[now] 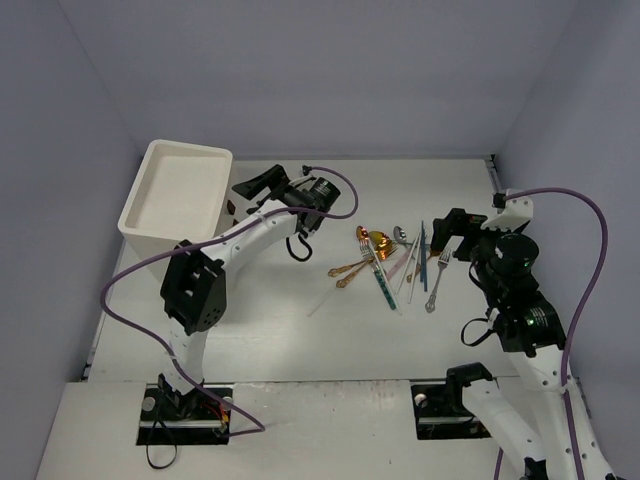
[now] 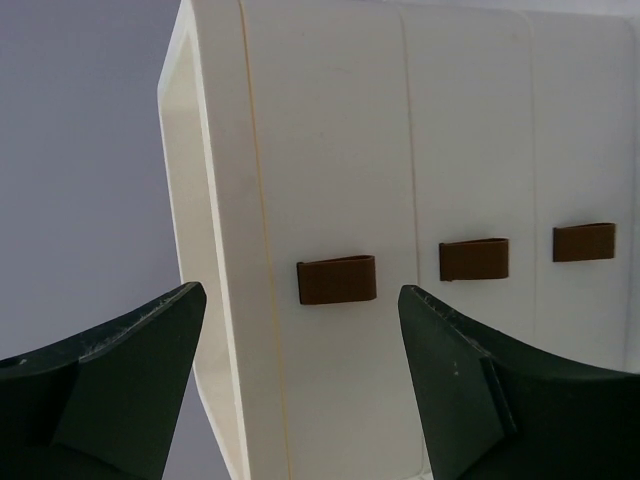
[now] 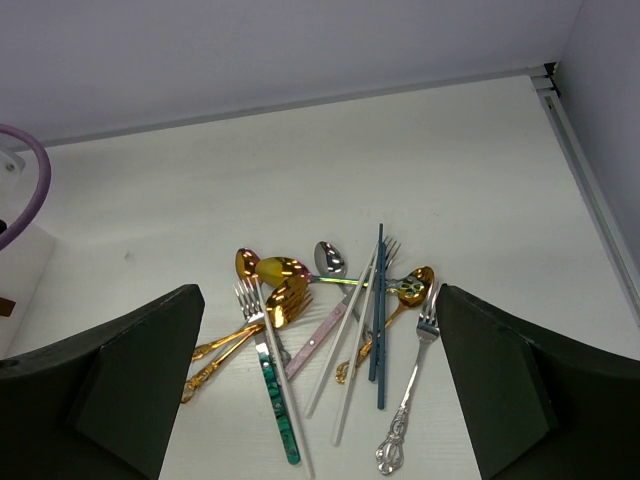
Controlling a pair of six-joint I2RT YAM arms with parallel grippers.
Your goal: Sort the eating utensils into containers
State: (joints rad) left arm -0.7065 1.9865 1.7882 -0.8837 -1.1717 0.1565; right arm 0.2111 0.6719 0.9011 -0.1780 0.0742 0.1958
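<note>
Arm bases bolted at near table [image 1: 300, 340] edge, a purple cable [image 1: 130, 275] looping off each. Right gripper [image 1: 447, 232] hangs mid-table on the right, pointing left at the utensil pile [image 1: 395, 262]. In the wrist view the right gripper [image 3: 320, 290] has its jaws spread full wide with nothing between them, and the pile lies beyond the tips. The pile is loose and criss-crossed on the table, right of centre, well apart from the cabinet [image 1: 178, 195]. Nearest the right gripper is a silver fork [image 3: 410, 400] with an ornate handle. Next to it lie two dark blue chopsticks [image 3: 380, 320] and two white chopsticks [image 3: 345, 370], roughly parallel. A teal-handled fork [image 3: 278, 420] and a pink-handled piece [image 3: 320, 340] lie left of these. Gold spoons [image 3: 287, 300] and a silver spoon [image 3: 330, 258] overlap at the far end of the heap. None of it is in a drawer. Further back on the left, the left gripper [image 1: 255, 184] is just beside the front face of the white cabinet. From its wrist camera, the left gripper [image 2: 300, 295] has its jaws wide apart and gripping nothing, framing the first brown knob [image 2: 337, 279]. Cannot tell whether the tips touch the front. Three drawers [image 2: 465, 150] show side by side, all shut, each with its knob. The cabinet sits at the far-left corner with its rimmed top up.
</note>
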